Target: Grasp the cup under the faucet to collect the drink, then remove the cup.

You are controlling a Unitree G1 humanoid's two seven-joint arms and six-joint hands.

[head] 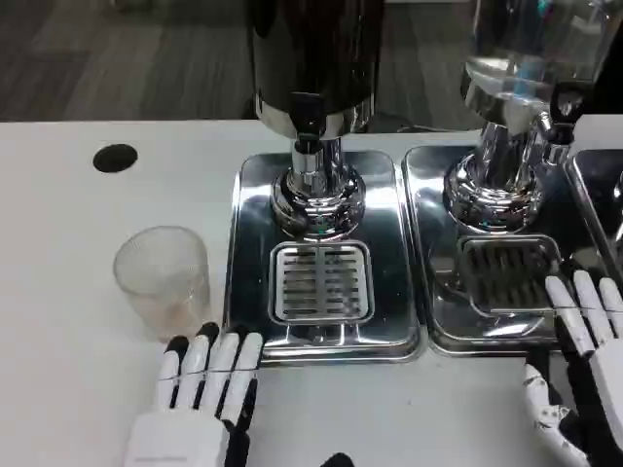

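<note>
Cup (163,277) stood at left centre of frame, beside tray (251,321), not yet under faucet (310,126). Left hand (202,394) laid flat at lower left, fingers spread, nothing held, likely staged for grasp. Right hand (579,375) at lower right, fingers extended, empty.

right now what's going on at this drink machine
A humanoid robot is set up to fill a cup at a drink dispenser, but nothing is held yet. The clear plastic cup stands upright on the white table, left of the chrome drip tray, not under the faucet. The left hand lies flat just below the cup with fingers extended. The right hand waits by the second tray, holding nothing.
</note>
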